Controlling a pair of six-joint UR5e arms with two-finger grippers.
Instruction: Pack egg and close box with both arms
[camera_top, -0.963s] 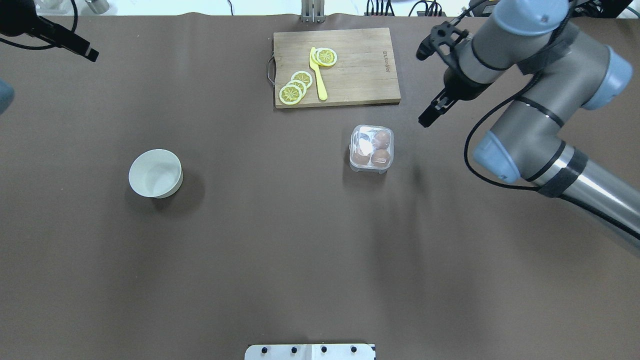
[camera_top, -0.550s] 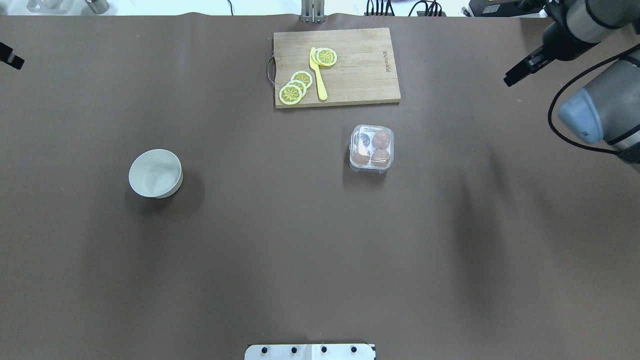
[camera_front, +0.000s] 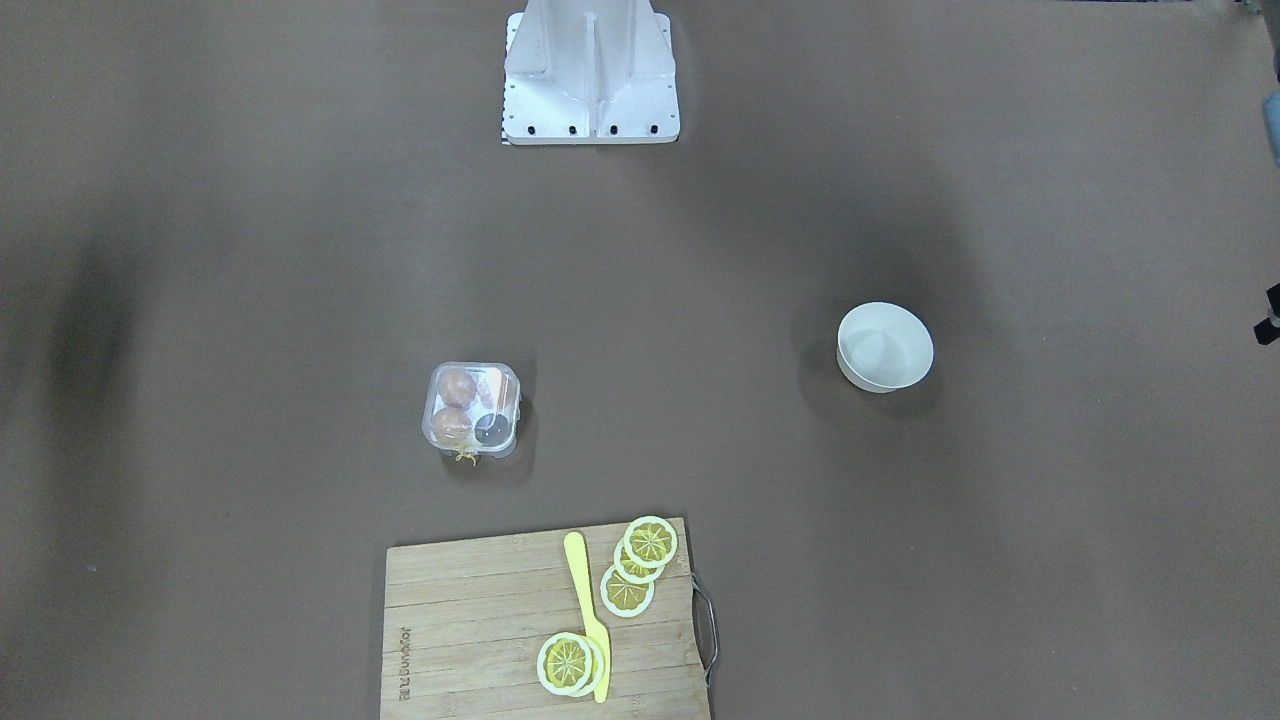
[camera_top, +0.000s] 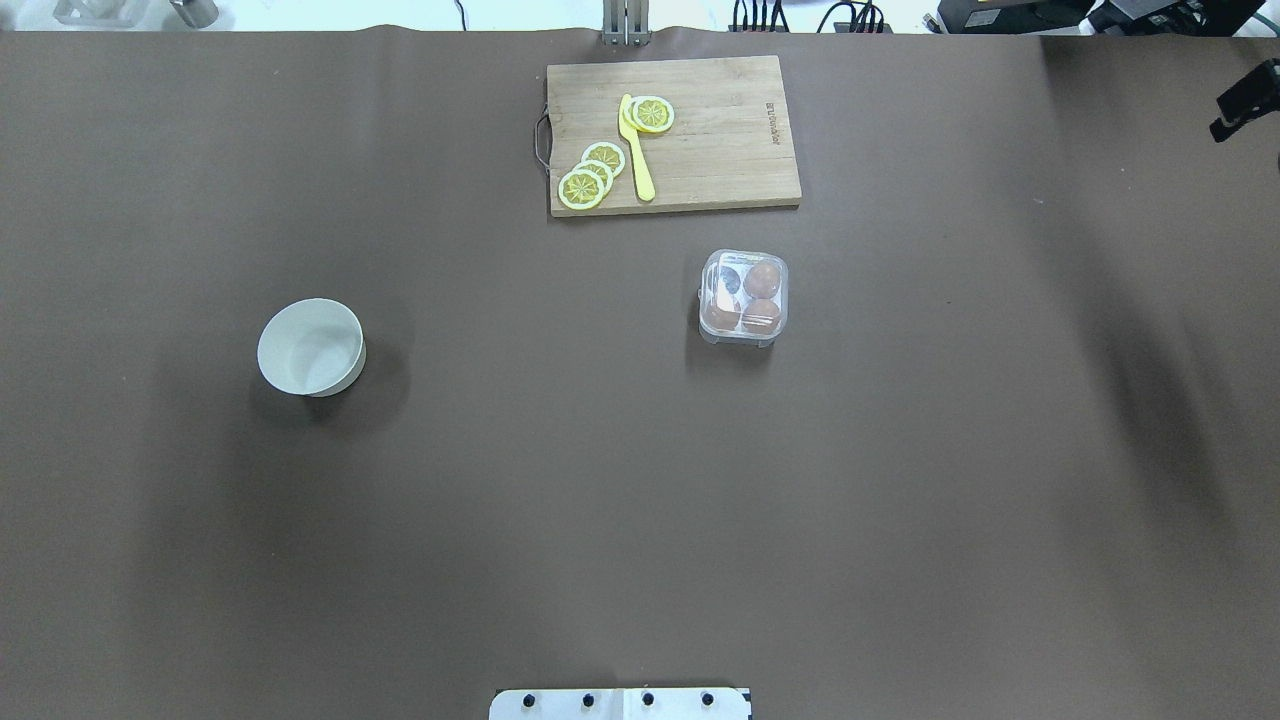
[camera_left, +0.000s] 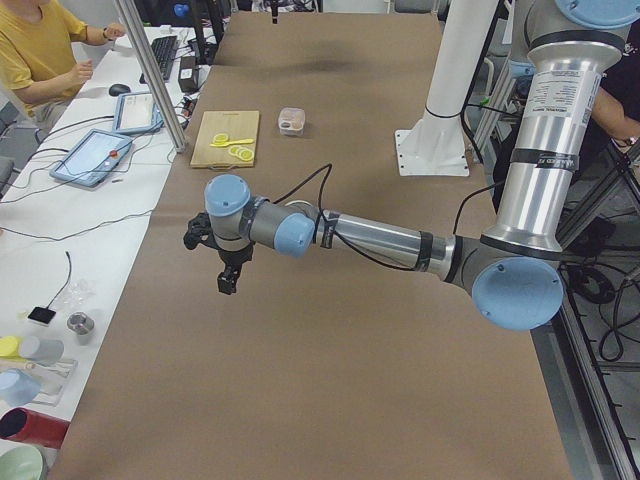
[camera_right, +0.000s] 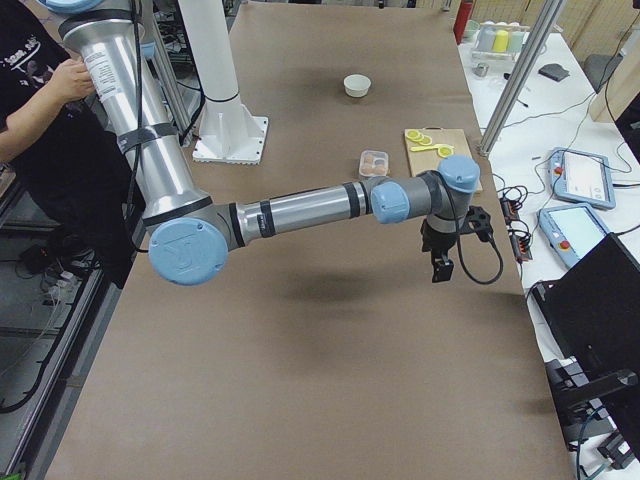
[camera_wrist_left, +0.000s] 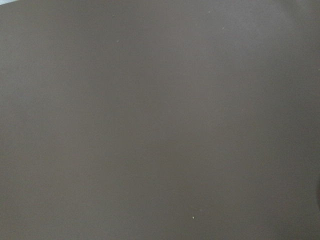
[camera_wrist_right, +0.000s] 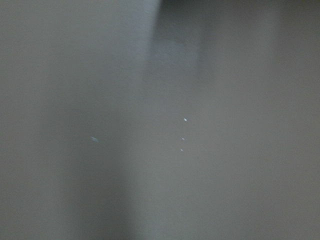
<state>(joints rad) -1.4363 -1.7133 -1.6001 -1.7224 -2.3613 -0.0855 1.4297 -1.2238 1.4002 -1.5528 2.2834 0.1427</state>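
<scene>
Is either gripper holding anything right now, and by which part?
Nothing appears held. The left gripper and right gripper hang above the table, far from the box, with nothing visible in either.

I see the box (camera_top: 743, 297) hemmed only on its far side: the cutting board (camera_top: 700, 150) lies near, a narrow strip of table (camera_top: 600, 500) between. Left, right and near of the box I get bare table; the bowl (camera_top: 311, 347) stands well apart on the left.
</scene>
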